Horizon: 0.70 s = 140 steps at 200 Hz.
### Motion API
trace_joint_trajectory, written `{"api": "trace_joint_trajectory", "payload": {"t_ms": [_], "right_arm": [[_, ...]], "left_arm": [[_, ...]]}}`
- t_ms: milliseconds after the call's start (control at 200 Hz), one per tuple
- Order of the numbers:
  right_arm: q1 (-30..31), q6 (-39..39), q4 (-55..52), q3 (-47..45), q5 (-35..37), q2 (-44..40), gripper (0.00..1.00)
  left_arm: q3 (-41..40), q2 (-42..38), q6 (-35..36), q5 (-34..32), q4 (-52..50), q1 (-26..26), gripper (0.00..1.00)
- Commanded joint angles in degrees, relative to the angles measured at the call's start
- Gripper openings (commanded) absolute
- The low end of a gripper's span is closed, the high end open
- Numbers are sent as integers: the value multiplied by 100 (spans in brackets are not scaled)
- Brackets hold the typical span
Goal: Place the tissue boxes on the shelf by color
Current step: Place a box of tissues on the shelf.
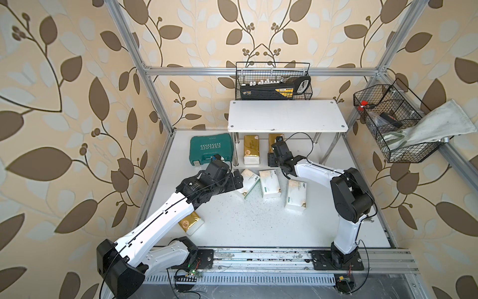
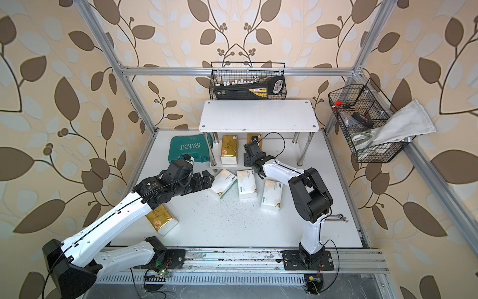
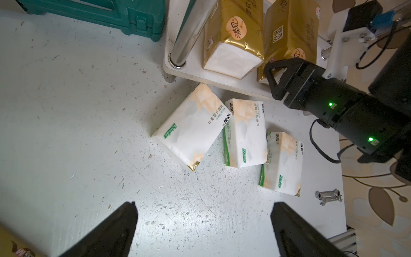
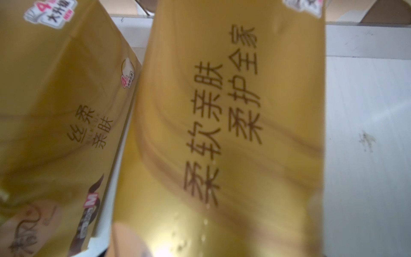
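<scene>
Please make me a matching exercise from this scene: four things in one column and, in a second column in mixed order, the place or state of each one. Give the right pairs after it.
Things
1. case
2. towel
3. wrench
4. left gripper

Place or state
A. open, above the table
B. hangs out of the side basket
C. on the table, beside the shelf
D. at the table's right edge

Pairs: 1-C, 2-B, 3-D, 4-A
</scene>
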Motion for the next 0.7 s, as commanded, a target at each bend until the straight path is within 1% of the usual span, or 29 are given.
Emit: {"api": "trace_joint_trajectory", "payload": {"t_ms": [0,125,210,375,400,695], "right_arm": [[-49,-60,-75,111,-25,208,75],[-56,-51,-80,96,-53,230,82],[-58,-39,-62,46,-48,198,90],[-59,3,-13,-123,-58,58,96],[-61,18,0,-160,-77,25,99],[-61,172,203,-623,-151,-441,99]], "left_arm": [[134,-9,-62,-121,16,-38,99],[135,27,-60,-109,31,-37,99],[135,35,-67,-112,40,-37,99],[100,36,-75,-104,65,-40,99],[100,36,-82,-103,72,-37,99],[85,9,-85,-93,94,-40,99]]}}
